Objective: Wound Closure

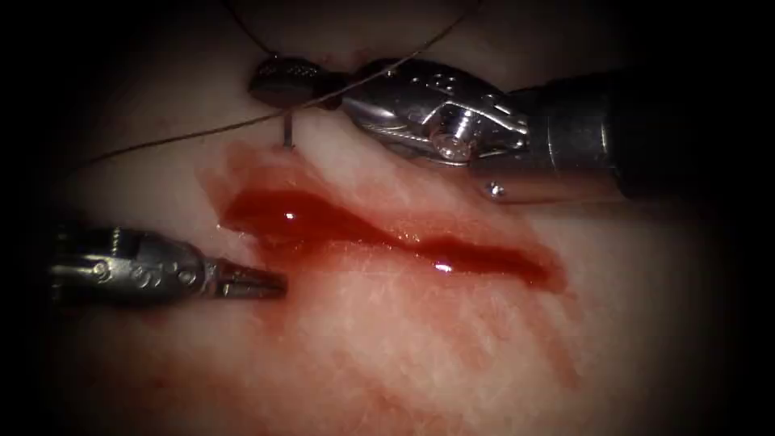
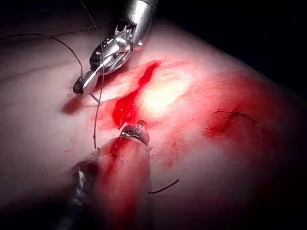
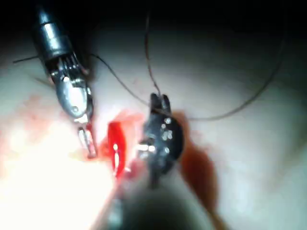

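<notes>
Tissue (image 1: 452,355) carries red fluid (image 1: 323,222) in cut, w/ thread (image 1: 186,137) across it.

Endoscope looks down from front; wrist views, closer, share the cut (image 1: 387,234).

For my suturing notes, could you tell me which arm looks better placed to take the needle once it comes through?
Probably the left tool: it holds nothing beside the cut, while the right tool grips the needle standing in the tissue.

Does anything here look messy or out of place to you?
Red fluid pools along the cut and smears the tissue below it. The right tool grips the needle, standing in the tissue above the cut, thread trailing. The left tool holds nothing.
</notes>
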You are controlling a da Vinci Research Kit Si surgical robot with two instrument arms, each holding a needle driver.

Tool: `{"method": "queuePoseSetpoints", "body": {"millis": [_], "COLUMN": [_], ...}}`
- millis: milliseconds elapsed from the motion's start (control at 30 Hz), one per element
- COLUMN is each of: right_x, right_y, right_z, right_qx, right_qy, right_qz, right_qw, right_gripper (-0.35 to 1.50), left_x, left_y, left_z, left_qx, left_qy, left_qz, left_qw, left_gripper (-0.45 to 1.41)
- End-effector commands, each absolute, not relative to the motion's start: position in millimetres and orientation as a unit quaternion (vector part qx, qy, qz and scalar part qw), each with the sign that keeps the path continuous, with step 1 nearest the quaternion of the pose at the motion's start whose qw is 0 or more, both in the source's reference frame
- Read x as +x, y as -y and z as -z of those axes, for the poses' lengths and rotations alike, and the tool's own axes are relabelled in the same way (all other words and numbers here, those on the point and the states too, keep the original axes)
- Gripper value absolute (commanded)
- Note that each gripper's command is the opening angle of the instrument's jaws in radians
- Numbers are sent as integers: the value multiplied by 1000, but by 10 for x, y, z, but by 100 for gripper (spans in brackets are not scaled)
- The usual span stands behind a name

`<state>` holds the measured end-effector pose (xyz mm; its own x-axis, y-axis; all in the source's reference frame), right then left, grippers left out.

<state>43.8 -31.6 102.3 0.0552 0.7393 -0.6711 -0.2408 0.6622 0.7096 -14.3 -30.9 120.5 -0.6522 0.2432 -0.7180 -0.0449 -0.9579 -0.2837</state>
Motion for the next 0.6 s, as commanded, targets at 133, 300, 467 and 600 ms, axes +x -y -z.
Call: {"method": "queuePoseSetpoints", "body": {"millis": [133,300,467,600], "right_x": [446,447,447,445], "right_y": [318,324,327,322], "right_z": [-1026,-1029,-1030,-1031], "right_qx": [218,232,247,245], "right_qy": [-588,-578,-573,-573], "right_qz": [-358,-372,-386,-385], "right_qw": [691,688,680,681], "right_gripper": [-35,-35,-35,-35], "left_x": [-148,-148,-148,-148], "left_y": [312,313,313,313], "left_z": [-1211,-1211,-1212,-1212], "left_qx": [-410,-408,-408,-408], "left_qy": [122,122,122,122], "left_qz": [-901,-901,-901,-901], "left_qw": [79,79,79,79], "left_gripper": [-10,-10,-10,-10]}}
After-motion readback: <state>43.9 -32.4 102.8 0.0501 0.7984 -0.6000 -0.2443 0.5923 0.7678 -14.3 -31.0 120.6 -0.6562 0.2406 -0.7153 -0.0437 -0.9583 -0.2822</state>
